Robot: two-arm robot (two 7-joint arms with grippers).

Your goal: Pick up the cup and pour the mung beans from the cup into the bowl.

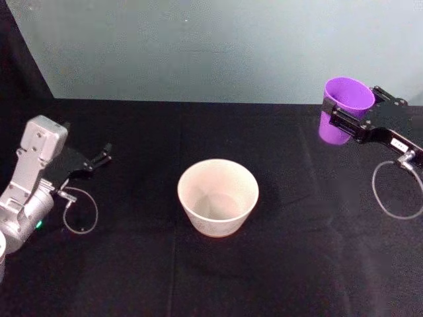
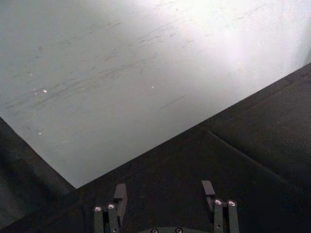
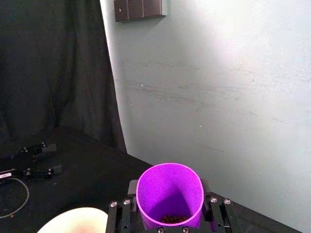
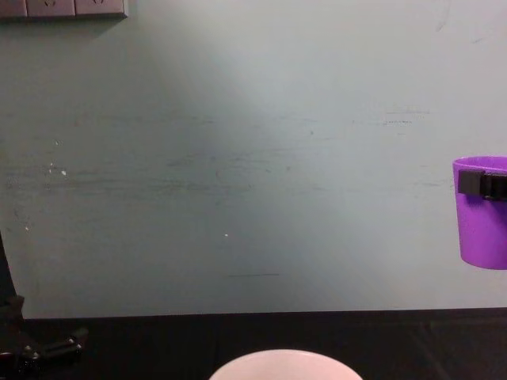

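Observation:
The purple cup (image 1: 345,109) hangs upright in the air at the right, held by my right gripper (image 1: 353,109), whose black fingers clasp its sides. In the right wrist view the cup (image 3: 169,196) shows dark mung beans (image 3: 173,219) at its bottom. The chest view has the cup (image 4: 482,212) high at the right edge. The pale bowl (image 1: 218,197) stands on the black table at the centre, well to the left of the cup and below it; its rim (image 4: 285,362) peeks up in the chest view. My left gripper (image 1: 104,156) rests open at the left, above the table.
A black cloth (image 1: 297,264) covers the table. A pale wall (image 4: 238,158) stands behind it. A cable loop (image 1: 396,191) hangs from the right arm, another (image 1: 82,211) from the left arm.

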